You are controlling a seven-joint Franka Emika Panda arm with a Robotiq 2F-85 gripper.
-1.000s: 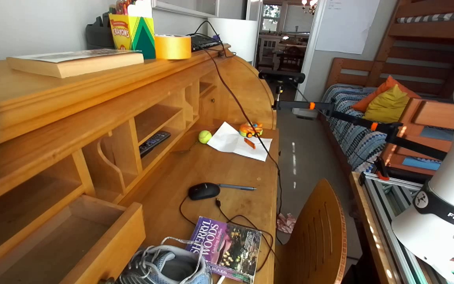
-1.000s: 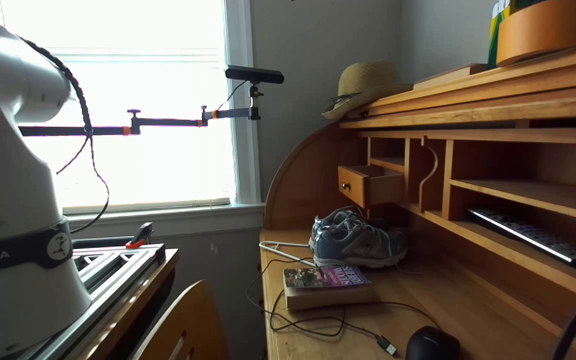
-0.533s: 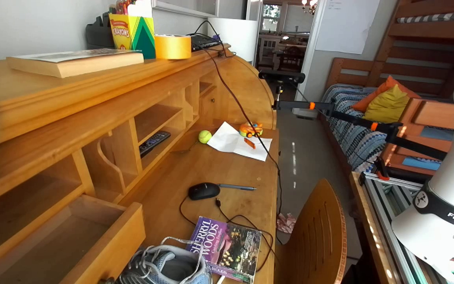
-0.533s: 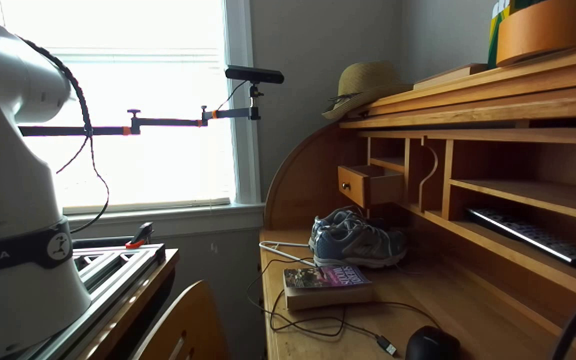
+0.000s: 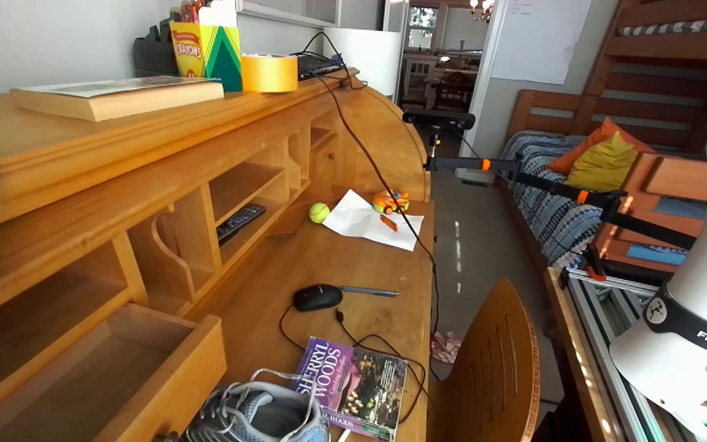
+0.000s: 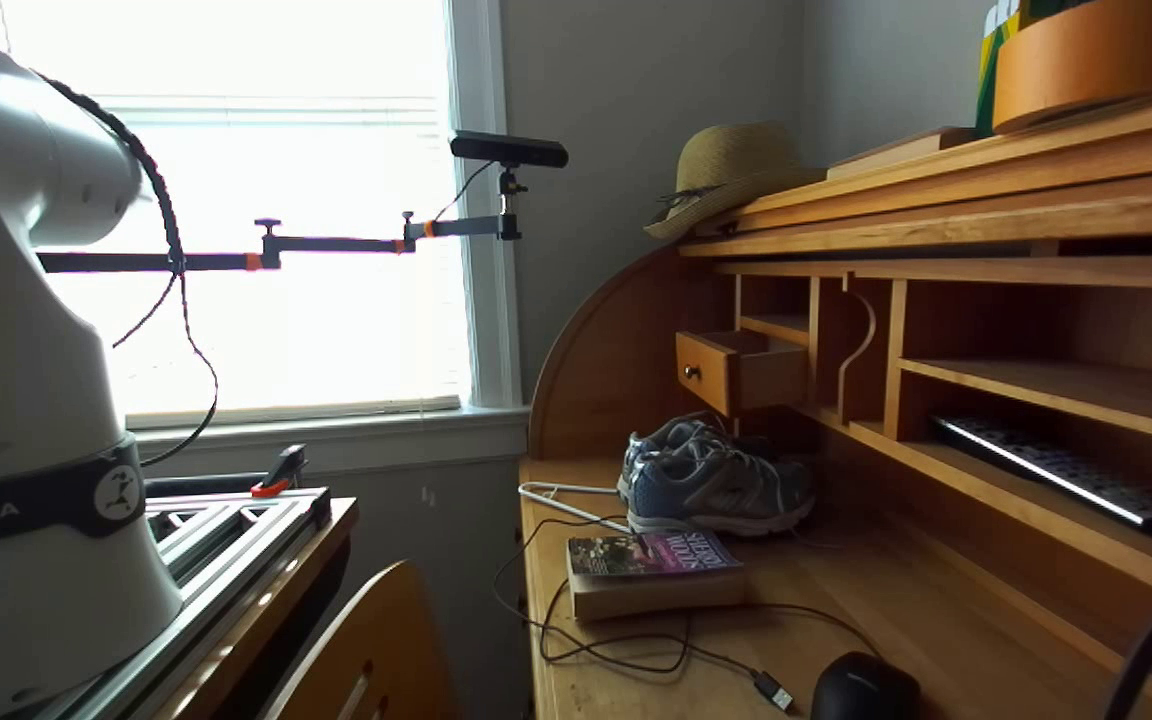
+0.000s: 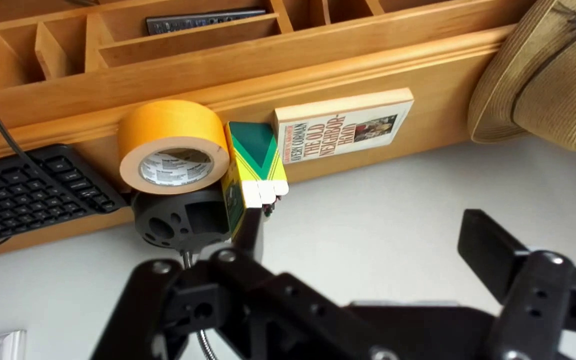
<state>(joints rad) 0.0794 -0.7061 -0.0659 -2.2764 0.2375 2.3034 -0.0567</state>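
Note:
My gripper [image 7: 363, 220] is open in the wrist view, with nothing between its fingers; it is outside both exterior views. A yellow and green crayon box [image 7: 258, 155] stands on the desk's top shelf and also shows in an exterior view [image 5: 206, 55]. The left finger overlaps the box in the picture; I cannot tell if they touch. An orange tape roll [image 7: 173, 145] sits beside the box, and a dark round holder [image 7: 183, 220] is behind them. A paperback [image 7: 343, 125] lies on the box's other side. A straw hat [image 7: 558, 80] and a black keyboard [image 7: 33, 190] lie farther out.
The roll-top desk has an open small drawer [image 5: 175, 380] and a keyboard [image 5: 242, 222] in a cubby. Below are grey shoes [image 6: 716, 480], a purple paperback [image 5: 359, 387], a mouse [image 5: 317, 297], cables and a tennis ball [image 5: 318, 212]. A chair [image 5: 494, 368] stands in front.

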